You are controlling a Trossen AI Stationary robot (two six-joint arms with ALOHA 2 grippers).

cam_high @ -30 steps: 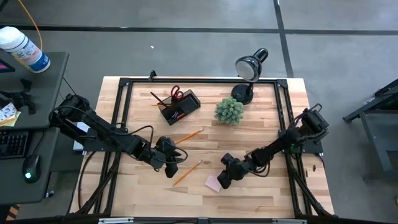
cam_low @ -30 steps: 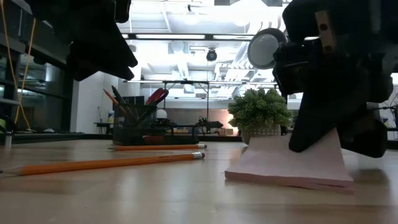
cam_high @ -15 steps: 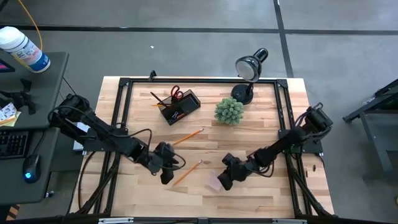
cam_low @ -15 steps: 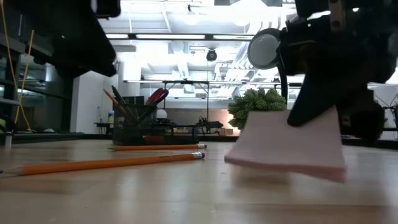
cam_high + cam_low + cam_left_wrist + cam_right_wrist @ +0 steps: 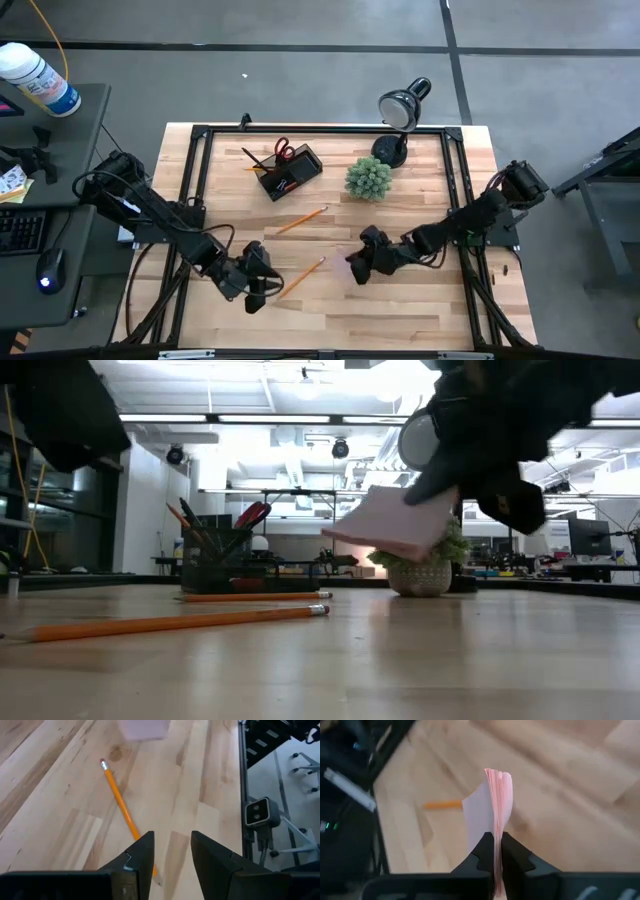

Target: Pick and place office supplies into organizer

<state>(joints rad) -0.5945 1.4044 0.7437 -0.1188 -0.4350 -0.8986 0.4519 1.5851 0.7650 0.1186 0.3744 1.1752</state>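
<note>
Pad (image 5: 392, 522) was flat on the table (image 5: 400, 310) a second ago, now it's lifted clear, tilted, in the air in front of the plant (image 5: 368, 178) in the low view. Right gripper (image 5: 494, 851) is clamped shut on the pad's edge, pink sheets standing up between the fingers. That gripper (image 5: 360, 264) has moved up toward the plant from where it was; it now sits just below the plant, arm stretched low across from the table's right edge. Left gripper (image 5: 251, 290) has backed off down and left, away from the plant, toward the near edge; its fingers (image 5: 142, 857) are parted with nothing between them, hovering over the near pencil (image 5: 122, 809).

Counts: two loose pencils on the table, one (image 5: 301, 220) left of and below the plant, the other (image 5: 301, 276) further below it. One pad, one organizer (image 5: 291, 172) left of the plant, near the far edge, with scissors (image 5: 283, 150) and a few pens/pencils standing in it, exact number can't tell. One lamp (image 5: 398, 118) just behind the plant. Two arms.
</note>
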